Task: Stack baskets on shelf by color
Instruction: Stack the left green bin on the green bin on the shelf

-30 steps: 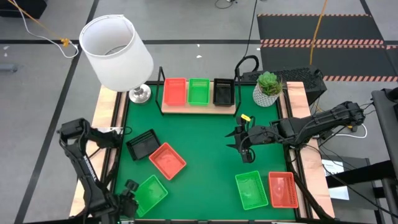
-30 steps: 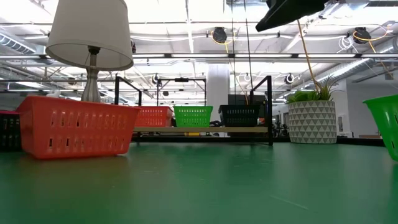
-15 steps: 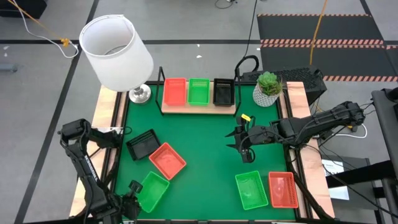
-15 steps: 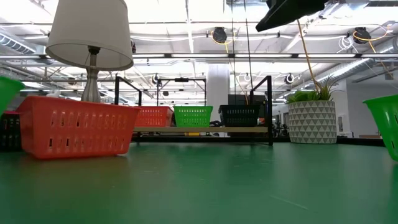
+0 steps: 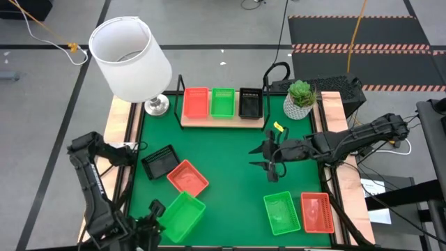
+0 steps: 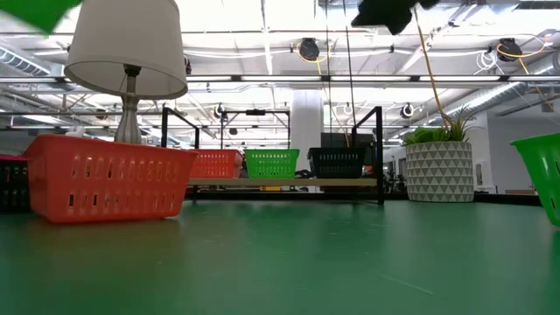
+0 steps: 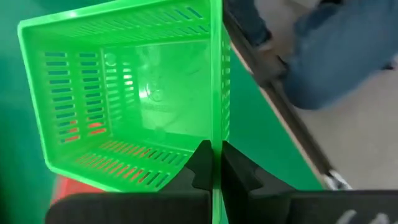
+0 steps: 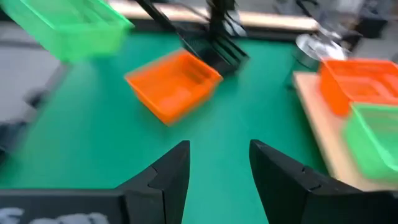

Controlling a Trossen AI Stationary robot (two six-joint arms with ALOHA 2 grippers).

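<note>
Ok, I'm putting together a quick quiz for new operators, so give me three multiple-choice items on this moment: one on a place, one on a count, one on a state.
1. Where does the potted plant stand?
A. on the shelf
B. right of the shelf
C. beside the lamp

2. How many baskets sit on the shelf?
A. two
B. three
C. four

3. What is the left hand doing?
A. waiting open
B. clamped on a green basket's rim
C. holding a black basket

Key:
1 B, the high view shows the plant at the mat's far right corner, just past the shelf's end.
2 B, one orange, one green and one black stand in a row.
3 B, the left wrist view shows its fingers shut on the held green basket's wall.
</note>
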